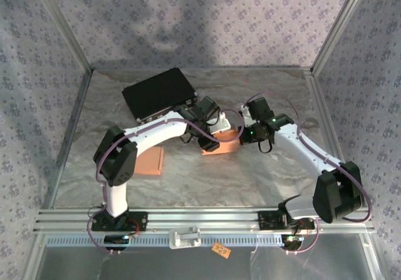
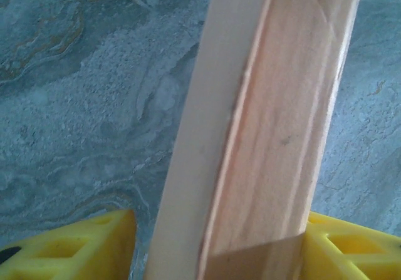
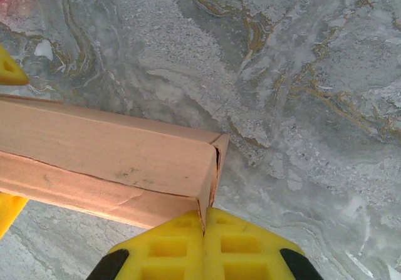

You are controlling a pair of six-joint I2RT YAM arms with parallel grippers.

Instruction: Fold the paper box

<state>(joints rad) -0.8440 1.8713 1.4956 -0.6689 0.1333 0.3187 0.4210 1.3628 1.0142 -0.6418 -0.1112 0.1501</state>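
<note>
The paper box [image 1: 224, 146] is tan cardboard, partly folded, lying mid-table between both grippers. In the left wrist view a long box panel [image 2: 269, 123] runs up between the yellow fingers [image 2: 69, 242]. It touches the right-hand finger, and table shows between it and the left-hand one, so my left gripper [image 2: 219, 252] is open around it. My left gripper [image 1: 210, 137] sits over the box's left end. My right gripper [image 3: 205, 227] is shut on a thin wall edge at the corner of the box [image 3: 113, 161]. In the top view my right gripper [image 1: 241, 134] is at the box's right end.
A black flat case [image 1: 160, 94] lies at the back left. A flat orange cardboard piece [image 1: 150, 161] lies under the left arm. Patterned walls and metal frame rails bound the marbled table [image 1: 263, 173].
</note>
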